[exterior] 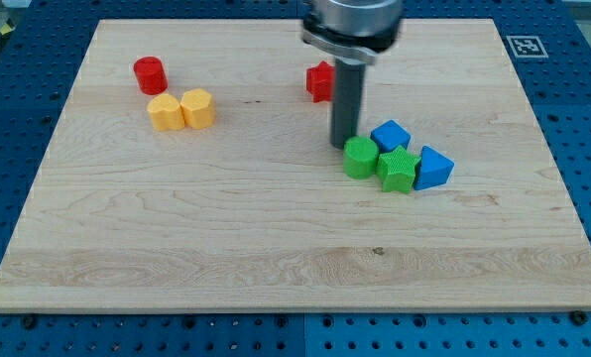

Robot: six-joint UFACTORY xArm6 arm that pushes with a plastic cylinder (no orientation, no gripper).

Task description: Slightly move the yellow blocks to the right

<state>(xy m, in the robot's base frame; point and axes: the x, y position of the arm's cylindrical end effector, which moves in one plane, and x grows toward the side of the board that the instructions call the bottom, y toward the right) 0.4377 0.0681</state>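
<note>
A wooden board (pixel 276 248) lies on a blue table. The robot's arm comes down from the far side and ends in a dark rod. There are no jaws on this robot to be apart or together, just the rod, and it holds nothing.

The rod's tip (pixel 345 145) touches down right of the middle of the board. It sits just at the far left edge of a little huddle of blocks: a green round block (pixel 360 158), a green star block (pixel 398 170), a blue cube (pixel 390 135) and a blue wedge block (pixel 434 169). A red block (pixel 320 81) peeks out just behind the rod, partly hidden, but its shape is plainly a star.

The two yellow blocks are well away from the tip, over on the left and a bit farther back. The left yellow block (pixel 163 112) and the right yellow block (pixel 197 107) sit side by side, touching, in a row that runs left to right. A red cylinder (pixel 150 74) stands just behind them.

Here is the thing that matters: the tip is on the right of the yellow pair. To push them right, I think it must get round to their left side first. It should stay clear of the red cylinder as it goes.
</note>
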